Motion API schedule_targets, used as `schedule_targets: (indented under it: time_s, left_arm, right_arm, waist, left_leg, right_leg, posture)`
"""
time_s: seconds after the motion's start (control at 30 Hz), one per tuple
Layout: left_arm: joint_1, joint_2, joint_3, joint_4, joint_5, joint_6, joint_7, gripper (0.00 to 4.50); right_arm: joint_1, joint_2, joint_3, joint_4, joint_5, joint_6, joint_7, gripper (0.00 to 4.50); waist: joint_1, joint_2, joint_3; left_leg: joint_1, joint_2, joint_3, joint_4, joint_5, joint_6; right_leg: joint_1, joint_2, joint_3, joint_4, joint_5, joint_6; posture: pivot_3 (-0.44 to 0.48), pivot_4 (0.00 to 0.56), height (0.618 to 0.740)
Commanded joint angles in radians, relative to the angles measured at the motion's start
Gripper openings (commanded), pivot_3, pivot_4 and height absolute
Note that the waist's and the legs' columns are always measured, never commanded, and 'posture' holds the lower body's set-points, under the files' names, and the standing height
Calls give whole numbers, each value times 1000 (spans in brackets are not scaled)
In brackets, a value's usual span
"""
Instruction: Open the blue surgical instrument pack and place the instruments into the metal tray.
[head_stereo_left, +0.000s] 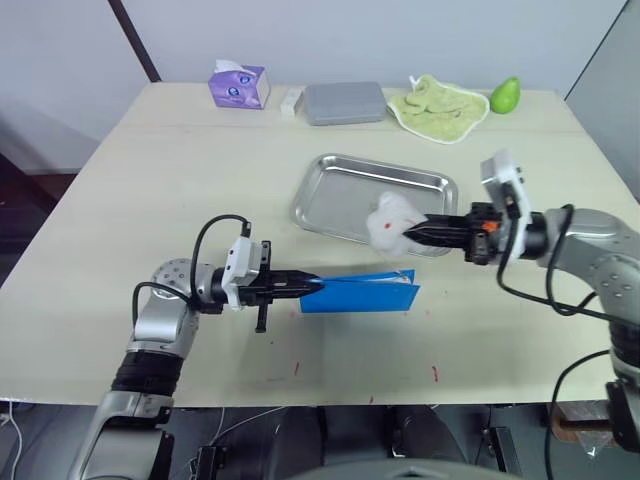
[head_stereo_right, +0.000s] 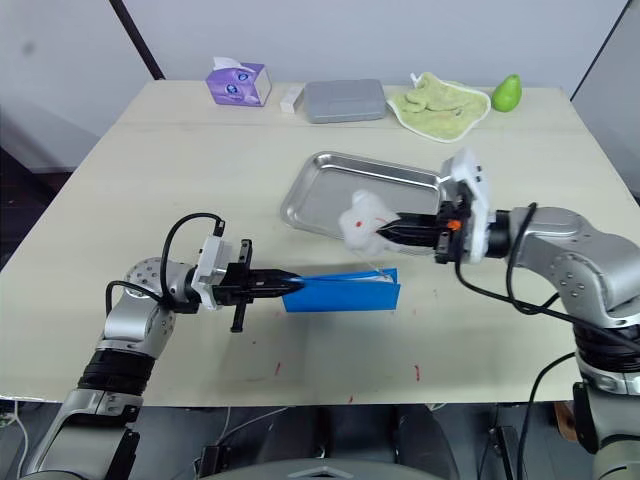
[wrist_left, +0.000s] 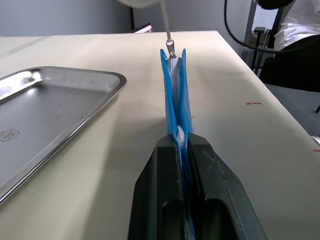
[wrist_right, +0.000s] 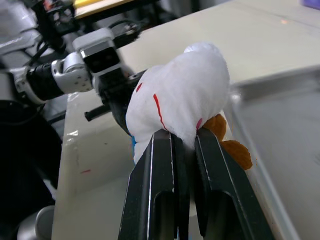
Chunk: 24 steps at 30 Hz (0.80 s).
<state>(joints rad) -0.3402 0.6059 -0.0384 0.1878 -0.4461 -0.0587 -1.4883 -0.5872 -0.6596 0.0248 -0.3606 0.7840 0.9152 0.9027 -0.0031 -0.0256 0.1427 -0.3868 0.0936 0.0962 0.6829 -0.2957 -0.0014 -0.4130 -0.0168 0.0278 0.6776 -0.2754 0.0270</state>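
The blue surgical instrument pack (head_stereo_left: 358, 294) stands on its long edge on the table (head_stereo_left: 150, 200), near the middle of the front edge and just in front of the metal tray (head_stereo_left: 340, 190). In the left wrist view its two blue covers sit close together, pale lining showing between them, with a small zipper pull (wrist_left: 171, 48) at the far upper corner. The left gripper (head_stereo_left: 303, 287) is clenched on the pack's left end, both black fingers (wrist_left: 220, 200) pressing the covers from either side. The metal tray lies flat toward the table's centre, its bare floor holding no tools. The right gripper (head_stereo_left: 412, 234) is clamped on a small white plush charm (head_stereo_left: 388, 220) bearing red marks and an orange part, held above the tray's front rim and over the pack's right end. A thin cord (wrist_left: 165, 20) runs up from the zipper pull toward the charm. Along the table's far edge stand a purple tissue box (head_stereo_left: 238, 85), a small white block (head_stereo_left: 291, 100), a grey rectangular box (head_stereo_left: 344, 102), a pale green cloth (head_stereo_left: 437, 107) and, at the far right corner, a green pear-shaped object (head_stereo_left: 506, 95). Small red marks dot the table near its front edge.
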Motion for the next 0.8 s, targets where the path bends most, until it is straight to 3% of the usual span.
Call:
schedule_targets:
  time_s: [0.03, 0.33, 0.8]
  left_arm:
    - [7, 8, -32, -4, 34, -4, -13, 0]
    - [24, 19, -45, -31, 38, 11, -3, 0]
    - [32, 15, -51, -62, 47, 36, 30, 0]
  right_arm:
    - [-60, 55, 44, -7, -42, -62, -15, 53]
    - [-158, 214, 166, 88, -156, -136, -30, 53]
    - [-162, 302, 223, 144, -263, -188, -33, 53]
  waist:
    - [1, 0, 0]
    - [-2, 1, 0]
    - [2, 1, 0]
  left_leg:
    - [0, 0, 0, 0, 0, 0]
    - [-1, 0, 0, 0, 0, 0]
    - [0, 0, 0, 1, 0, 0]
  right_leg:
    - [0, 0, 0, 0, 0, 0]
    - [0, 0, -1, 0, 0, 0]
    - [0, 0, -1, 0, 0, 0]
  posture:
    - [0, 150, 740]
    - [0, 150, 740]
    - [0, 150, 740]
